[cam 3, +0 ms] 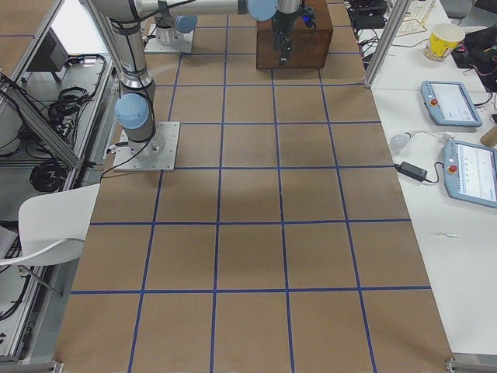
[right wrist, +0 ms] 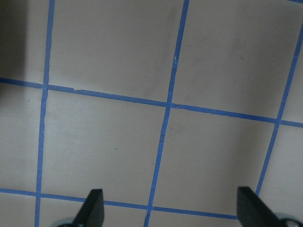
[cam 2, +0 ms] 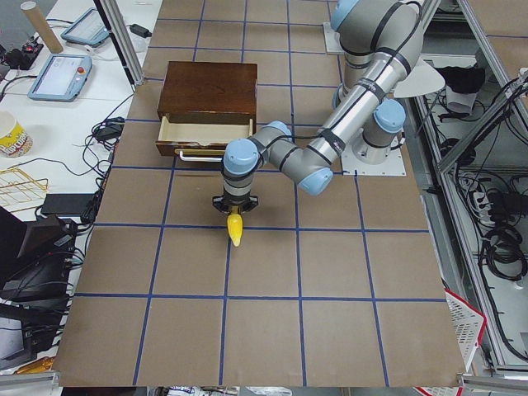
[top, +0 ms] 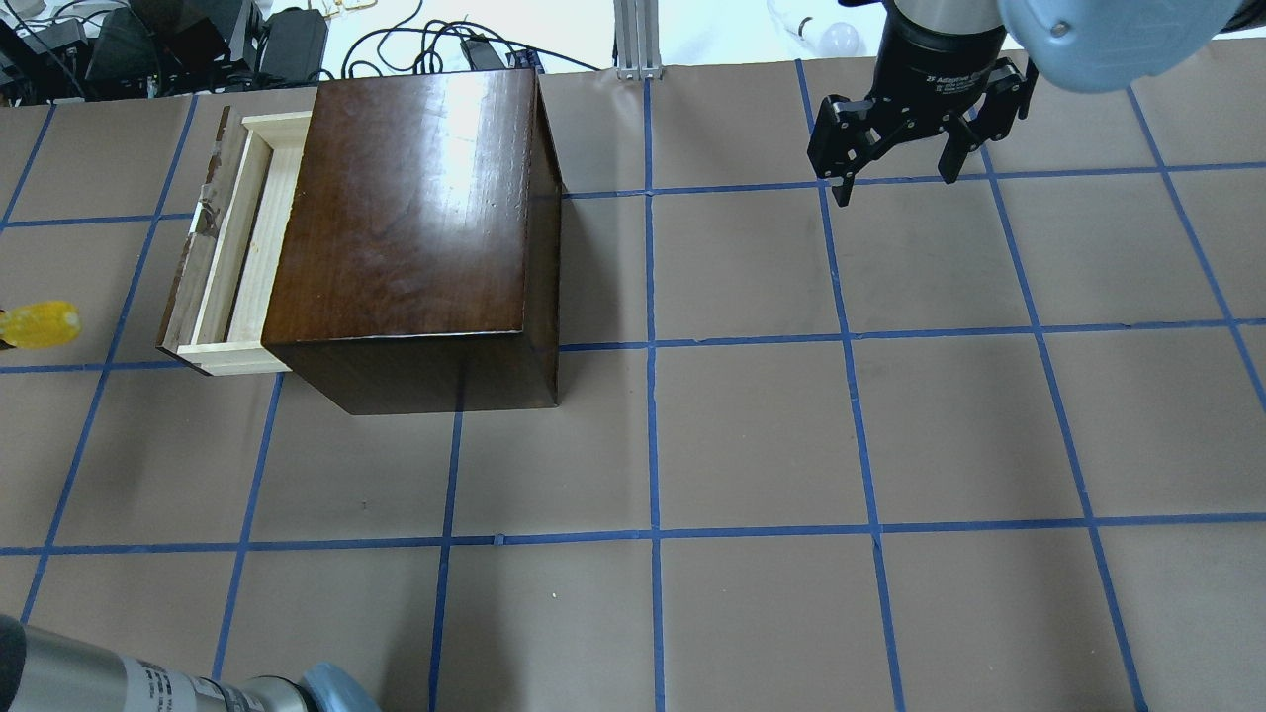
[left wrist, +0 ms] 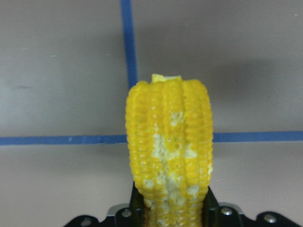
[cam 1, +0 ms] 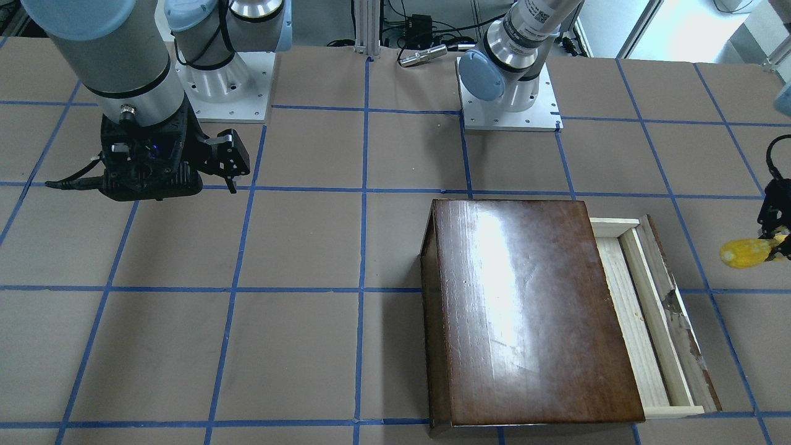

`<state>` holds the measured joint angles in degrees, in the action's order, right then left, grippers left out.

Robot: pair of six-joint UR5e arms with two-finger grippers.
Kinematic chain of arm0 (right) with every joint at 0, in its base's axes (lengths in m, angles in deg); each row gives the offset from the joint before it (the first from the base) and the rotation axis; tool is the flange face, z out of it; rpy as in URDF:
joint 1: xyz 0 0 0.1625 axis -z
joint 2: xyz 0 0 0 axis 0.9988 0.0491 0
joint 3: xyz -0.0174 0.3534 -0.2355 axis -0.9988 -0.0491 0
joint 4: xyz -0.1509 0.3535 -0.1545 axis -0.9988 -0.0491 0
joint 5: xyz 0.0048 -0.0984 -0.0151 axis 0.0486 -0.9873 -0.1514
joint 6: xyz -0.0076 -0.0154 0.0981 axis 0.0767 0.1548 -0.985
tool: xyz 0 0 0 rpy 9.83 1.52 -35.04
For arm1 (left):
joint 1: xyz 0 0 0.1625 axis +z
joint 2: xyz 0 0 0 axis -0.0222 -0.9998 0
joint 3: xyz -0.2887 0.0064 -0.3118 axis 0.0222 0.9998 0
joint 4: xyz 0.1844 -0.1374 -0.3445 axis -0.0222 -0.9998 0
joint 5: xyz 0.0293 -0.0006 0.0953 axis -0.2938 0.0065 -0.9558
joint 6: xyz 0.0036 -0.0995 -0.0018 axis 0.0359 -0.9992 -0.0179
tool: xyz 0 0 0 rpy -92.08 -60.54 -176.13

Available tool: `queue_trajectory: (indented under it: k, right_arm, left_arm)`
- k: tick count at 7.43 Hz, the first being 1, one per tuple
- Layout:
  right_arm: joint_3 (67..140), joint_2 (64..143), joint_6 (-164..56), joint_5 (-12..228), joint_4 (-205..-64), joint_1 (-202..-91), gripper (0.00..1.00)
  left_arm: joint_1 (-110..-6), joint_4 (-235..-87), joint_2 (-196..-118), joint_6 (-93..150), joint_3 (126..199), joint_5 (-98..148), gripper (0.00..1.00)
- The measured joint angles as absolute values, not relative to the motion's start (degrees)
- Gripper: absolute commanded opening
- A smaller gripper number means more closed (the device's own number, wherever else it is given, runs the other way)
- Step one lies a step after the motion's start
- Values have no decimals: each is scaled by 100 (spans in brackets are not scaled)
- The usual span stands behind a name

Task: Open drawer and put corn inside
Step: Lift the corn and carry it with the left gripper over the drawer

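Observation:
The glossy dark-brown box stands on the table, with its pale wooden drawer pulled partly out toward the table's left end. The drawer tray looks empty. My left gripper is shut on the yellow corn and holds it above the table, well apart from the drawer's dark front panel. The left wrist view shows the corn gripped at its base, pointing away from the gripper. My right gripper is open and empty, far from the box, with bare table below it.
The table is brown paper with a blue tape grid. Both arm bases stand at the robot's side of the table. Cables and equipment lie beyond the table's far edge, behind the box.

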<state>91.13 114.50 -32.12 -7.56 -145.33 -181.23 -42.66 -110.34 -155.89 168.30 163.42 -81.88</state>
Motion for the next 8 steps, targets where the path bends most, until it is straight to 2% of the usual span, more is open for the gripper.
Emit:
queue_trajectory:
  k: [3,8]
  right_arm:
    - [9113,11450,-3208,-755,-14537,-18123,100]
    - [9113,11450,-3211,-756,-14533,-18123,100]
  left_arm:
    - [-4919,-13055,-15427,13885,14935,-8094,0]
    - [-6139,-13602,-15414,9551,14345,-8104,0]
